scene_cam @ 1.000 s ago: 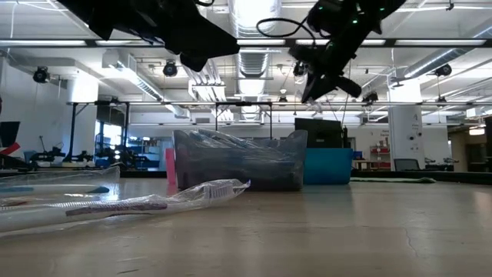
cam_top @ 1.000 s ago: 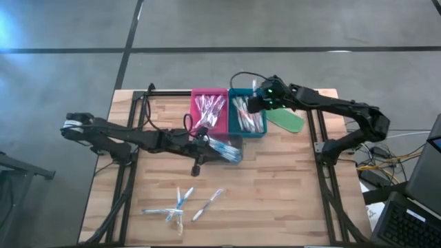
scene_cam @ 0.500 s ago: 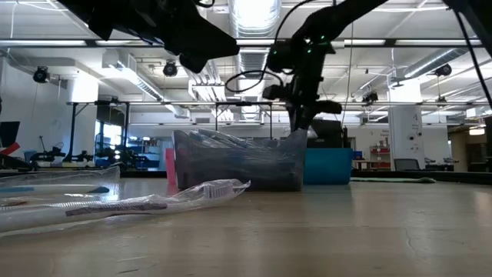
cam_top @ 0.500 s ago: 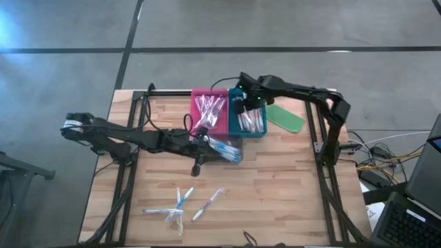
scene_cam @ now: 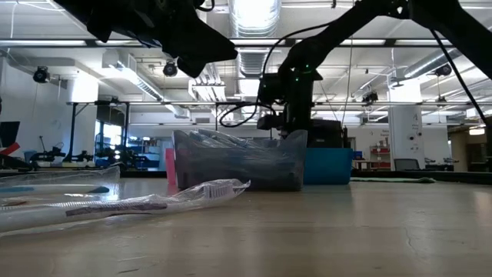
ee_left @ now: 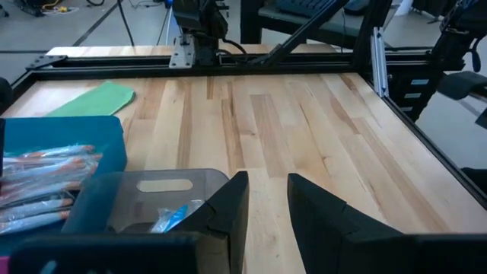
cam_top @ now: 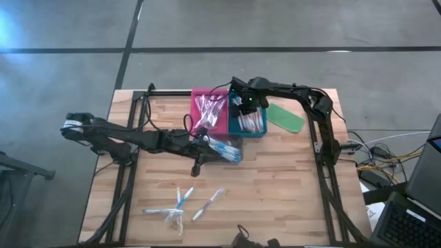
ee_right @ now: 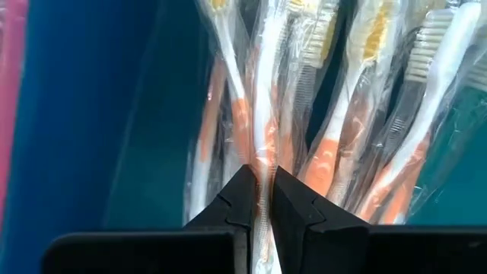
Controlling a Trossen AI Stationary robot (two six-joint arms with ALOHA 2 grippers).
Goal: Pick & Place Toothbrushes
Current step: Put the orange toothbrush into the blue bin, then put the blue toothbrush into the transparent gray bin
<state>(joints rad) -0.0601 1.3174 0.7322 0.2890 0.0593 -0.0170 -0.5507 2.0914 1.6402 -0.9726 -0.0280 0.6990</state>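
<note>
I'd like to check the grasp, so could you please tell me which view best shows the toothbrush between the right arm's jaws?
The right wrist view: the orange-accented wrapped toothbrush is pinched between the right gripper jaws, over the teal tray. The high view shows only the arm above that tray; the low view hides the brush; the left wrist view misses it.

A robotics laboratory in a large industrial hall is shown. An open ceiling with exposed ducts (scene_cam: 254,58) and strip lights (scene_cam: 247,11) is seen beyond the wooden desk (cam_top: 275,179), which is framed by black metal rails (cam_top: 329,186). A polished concrete floor (cam_top: 207,27) and further equipment stands (scene_cam: 73,131) are visible at the far side.
</note>
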